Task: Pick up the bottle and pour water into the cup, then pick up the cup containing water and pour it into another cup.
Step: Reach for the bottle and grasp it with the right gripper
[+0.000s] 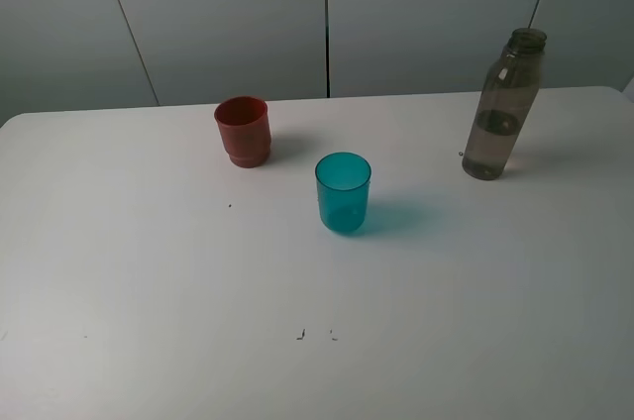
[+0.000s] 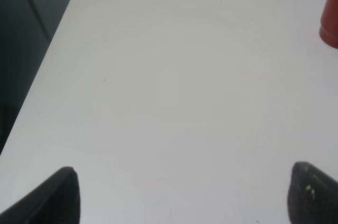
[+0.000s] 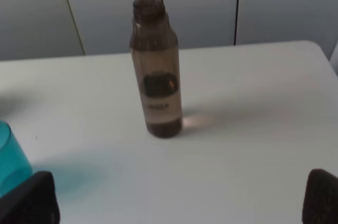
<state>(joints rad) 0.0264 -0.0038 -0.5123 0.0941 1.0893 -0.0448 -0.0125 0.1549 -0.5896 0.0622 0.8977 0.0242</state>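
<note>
So the biggest thing here is the white table (image 1: 149,291), basically bare, with its far edge running just behind the bottle and the red cup, so there's loads of open room toward the front and not much at the back. The bottle (image 1: 503,108) stands upright far right, near that back edge, well apart from both cups. It's smoky translucent plastic and looks part full, so I'd guess some weight low down, smooth slippery sides, and walls that could flex if squeezed hard. I'd take it around the straight body, below the shoulder; can't tell if there's a cap on. The teal tumbler (image 1: 343,192) sits mid-table, upright, looks empty: light, tippy, easy to knock. The red cup (image 1: 243,131) is back left of it, near but not touching. The right gripper (image 3: 177,203) has its jaws spread wide, nothing in them, facing the bottle. The left gripper (image 2: 187,195) is also spread and empty, over bare tabletop.
</note>
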